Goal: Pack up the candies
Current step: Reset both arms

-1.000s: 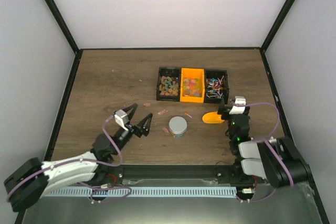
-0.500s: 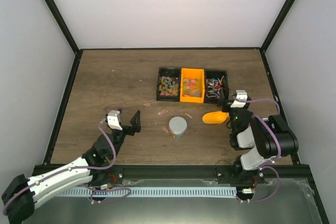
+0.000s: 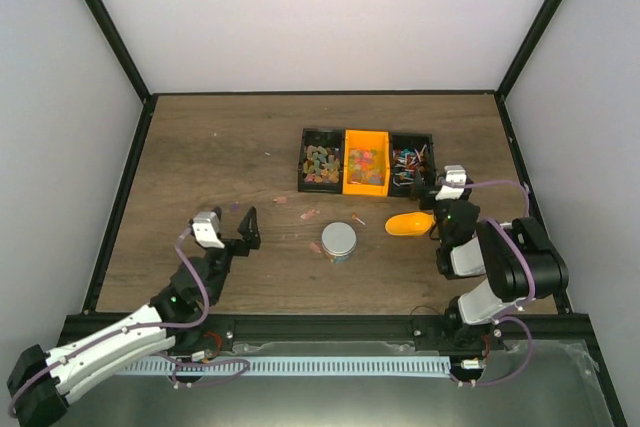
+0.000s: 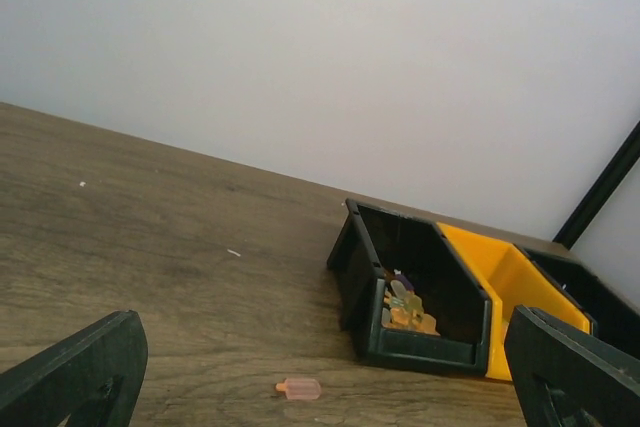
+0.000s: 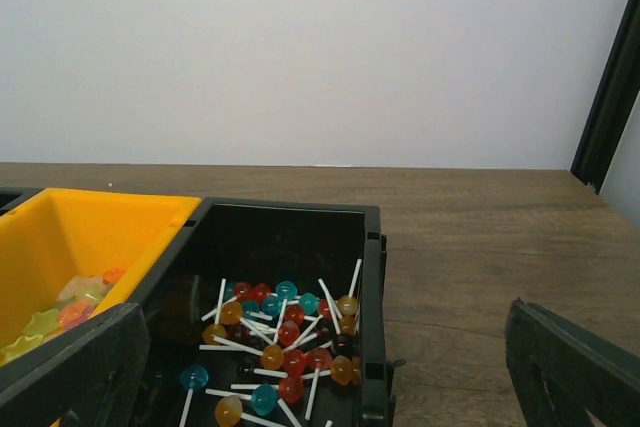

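Observation:
The candies lie in three bins in a row: brownish-green gummies [image 3: 321, 162] in the left black bin, red-orange-yellow gummy bits [image 3: 365, 162] in the orange bin, and small lollipops [image 3: 410, 165] in the right black bin. My left gripper [image 3: 235, 232] is open and empty, left of the round tin. In its wrist view [image 4: 320, 377] it faces the left bin's gummies [image 4: 408, 309]. My right gripper [image 3: 438, 197] is open and empty at the right bin's near corner. Its wrist view [image 5: 325, 372] shows the lollipops [image 5: 285, 337] close ahead.
A round silver tin [image 3: 338, 239] stands in front of the bins. An orange scoop [image 3: 408, 222] lies on the table next to the right arm. Loose pink candies lie on the wood [image 3: 309, 214], one in the left wrist view [image 4: 300, 388]. Black frame posts stand at the back corners.
My left gripper has moved down and to the left, away from the tin. My right gripper has moved a little forward toward the right bin. The scoop stays on the table.

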`<state>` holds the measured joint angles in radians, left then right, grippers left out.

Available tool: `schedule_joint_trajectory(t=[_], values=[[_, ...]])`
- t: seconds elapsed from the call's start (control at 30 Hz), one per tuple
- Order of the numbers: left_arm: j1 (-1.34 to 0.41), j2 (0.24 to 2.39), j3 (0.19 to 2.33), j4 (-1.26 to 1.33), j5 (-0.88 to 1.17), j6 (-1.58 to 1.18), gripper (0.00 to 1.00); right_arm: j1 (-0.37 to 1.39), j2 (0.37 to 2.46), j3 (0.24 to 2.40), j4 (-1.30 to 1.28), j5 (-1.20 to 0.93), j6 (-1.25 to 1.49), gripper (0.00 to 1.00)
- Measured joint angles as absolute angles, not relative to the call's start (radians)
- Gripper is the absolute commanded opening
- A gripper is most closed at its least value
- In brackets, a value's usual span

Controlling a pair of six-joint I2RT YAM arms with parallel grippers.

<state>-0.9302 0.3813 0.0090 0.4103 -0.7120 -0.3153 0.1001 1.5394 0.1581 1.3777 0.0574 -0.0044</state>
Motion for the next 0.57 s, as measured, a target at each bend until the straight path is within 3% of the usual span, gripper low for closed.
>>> schedule_joint_trajectory(t=[0.57], values=[[-0.93,0.38,0.009,0.368,-0.703,-0.359,1.0,0.099,1.54,0.158,1.374,0.044,-0.007,1.0]])
